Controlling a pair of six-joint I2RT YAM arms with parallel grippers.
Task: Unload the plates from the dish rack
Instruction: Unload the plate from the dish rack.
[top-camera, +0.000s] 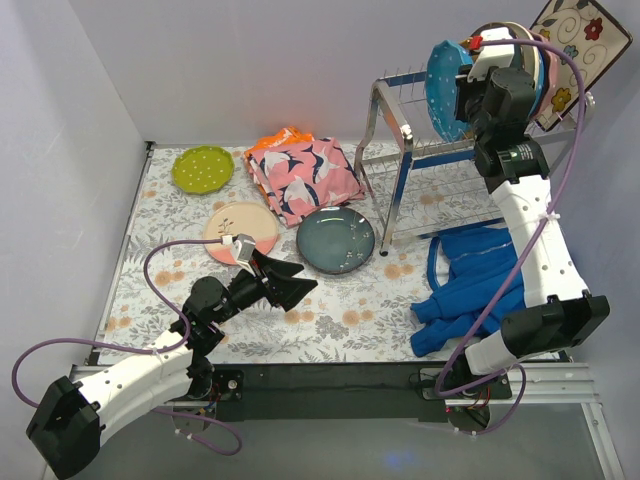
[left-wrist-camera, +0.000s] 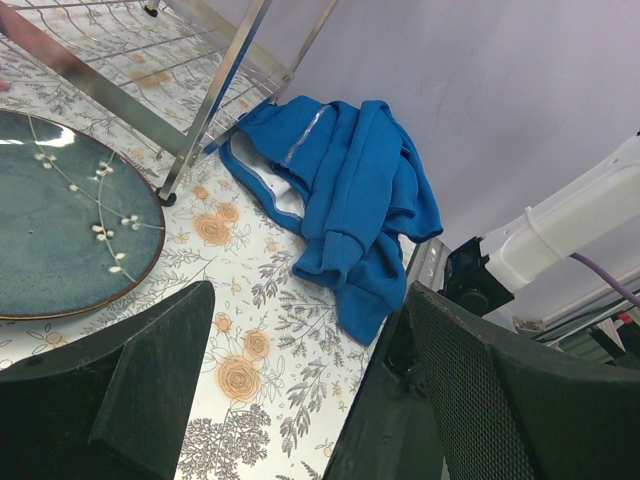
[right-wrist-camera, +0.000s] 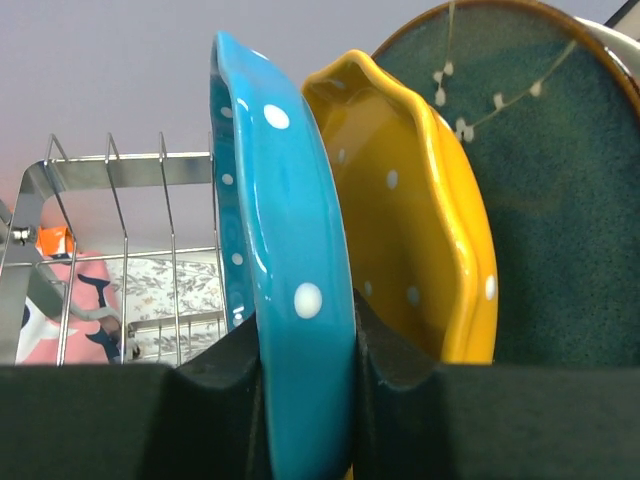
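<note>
My right gripper (top-camera: 462, 88) is shut on the rim of the dotted blue plate (top-camera: 444, 88), which stands upright in the chrome dish rack (top-camera: 400, 150); in the right wrist view the blue plate (right-wrist-camera: 285, 270) sits between my fingers (right-wrist-camera: 220, 380). Behind it stand an orange dotted plate (right-wrist-camera: 410, 230) and a dark teal plate (right-wrist-camera: 540, 180). More plates and a square floral plate (top-camera: 578, 50) stand further back. On the table lie a lime plate (top-camera: 202, 168), a cream-pink plate (top-camera: 240, 226) and a dark teal plate (top-camera: 336, 240). My left gripper (top-camera: 290, 282) is open and empty beside that teal plate (left-wrist-camera: 60, 220).
A pink bird-print cloth (top-camera: 303, 178) lies between the lime plate and the rack. A blue garment (top-camera: 470, 285) lies in front of the rack, by the right arm. The rack's slanted leg (left-wrist-camera: 215, 95) stands close to the teal plate. Walls close the table on three sides.
</note>
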